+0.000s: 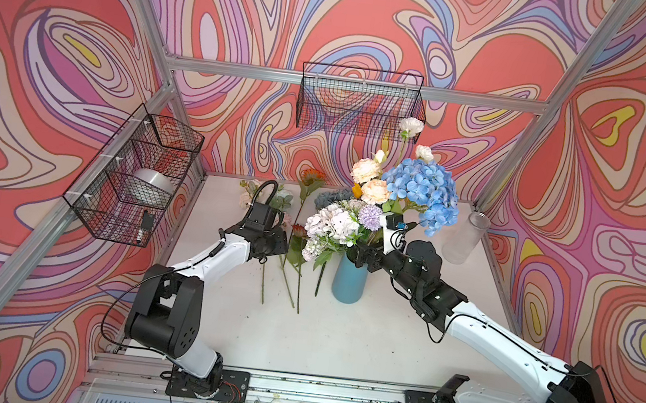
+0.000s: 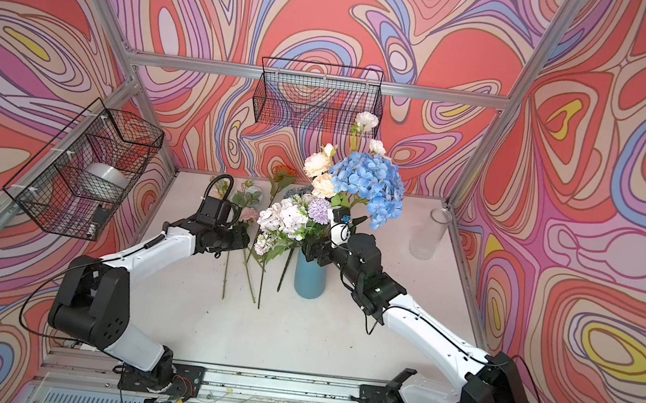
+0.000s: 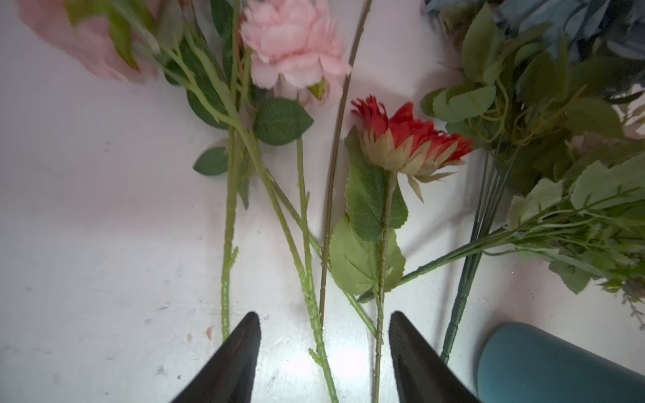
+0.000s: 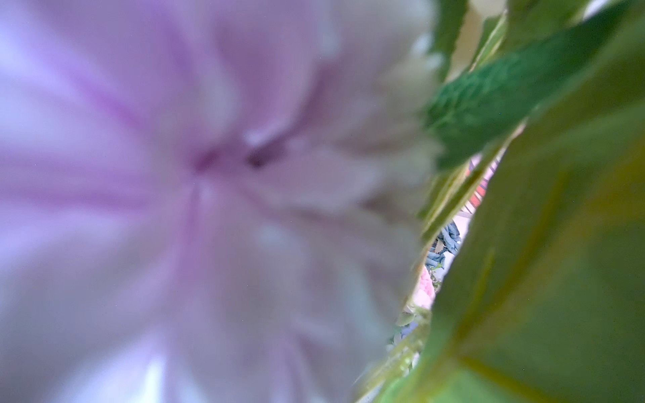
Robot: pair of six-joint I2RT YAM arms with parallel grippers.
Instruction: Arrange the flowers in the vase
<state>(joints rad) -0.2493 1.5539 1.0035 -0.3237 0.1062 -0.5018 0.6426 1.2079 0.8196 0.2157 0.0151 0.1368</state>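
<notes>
- Left of the blue vase (image 1: 349, 281), loose flowers (image 1: 297, 231) lie on the desk (image 1: 338, 338) with their stems crossing.
- The left fingers (image 3: 241, 352) hang released over several stems; better to centre on the stem of the red flower (image 3: 412, 139) alone before closing.
- At the vase mouth, the right fingers are buried among blooms; I cannot tell their state.
- Lift slowly: neighbouring stems may drag along.

Wall-hung wire basket (image 1: 109, 218) holding, perhaps, a metal bowl (image 1: 149, 185); clear jar (image 1: 465, 239).
</notes>
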